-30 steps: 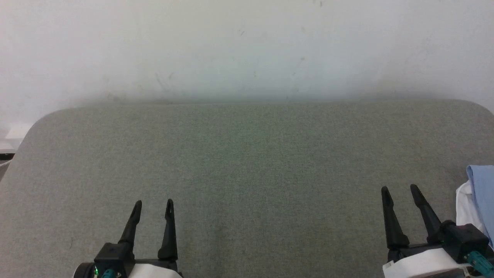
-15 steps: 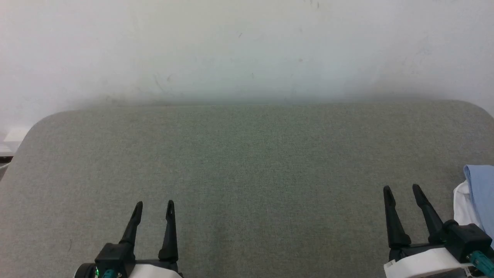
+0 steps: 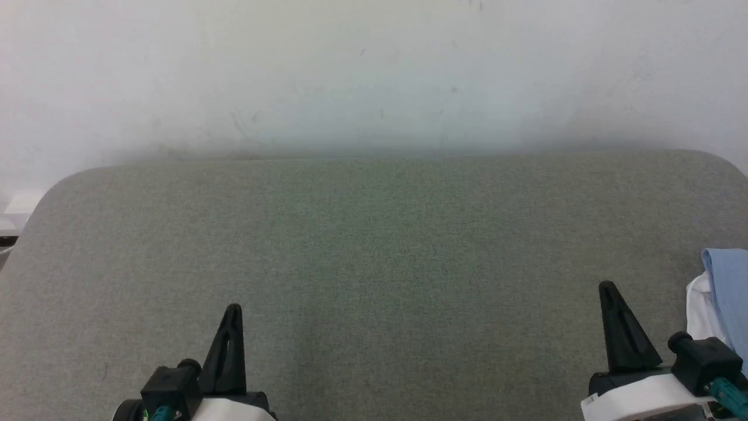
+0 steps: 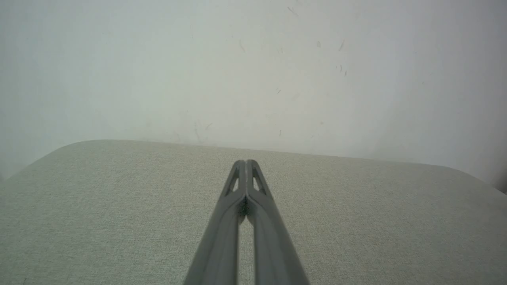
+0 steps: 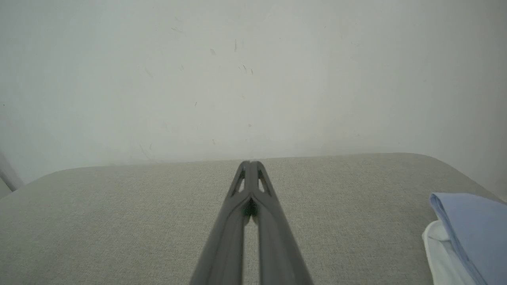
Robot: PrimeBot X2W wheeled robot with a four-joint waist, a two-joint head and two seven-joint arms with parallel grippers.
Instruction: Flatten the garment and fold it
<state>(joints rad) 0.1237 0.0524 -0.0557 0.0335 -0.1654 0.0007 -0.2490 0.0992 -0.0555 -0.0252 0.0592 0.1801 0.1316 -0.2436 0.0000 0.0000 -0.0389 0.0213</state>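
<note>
**A:** What is showing at the lower left of the head view?

**B:** The left claw [image 3: 234,308], with its two long dark fingers, is pointing up the frame above the grey-green fabric-covered bench [image 3: 374,234]. Its fingers are pressing together into a single point and gripping nothing. The left wrist view is showing the same: the tips are meeting, with only a thin slit lower down.

**A:** And across the middle?

**B:** The bench is running the width of the frame, its far corners rounding off. The white scuffed wall [image 3: 374,70] is rising behind it along the top.

**A:** The lower right?

**B:** The right claw [image 3: 608,286] is pointing up too, closed tip to tip and holding nothing. Right of it, at the frame's right edge, the light blue soft-knit garment [image 3: 727,289] is lying on the bench, partly cut off by the edge. White cloth is peeking out along its left side. The right claw is sitting near the garment but apart from it. In the right wrist view the garment is lying at the lower right, its blue fold overlapping the white.
</note>
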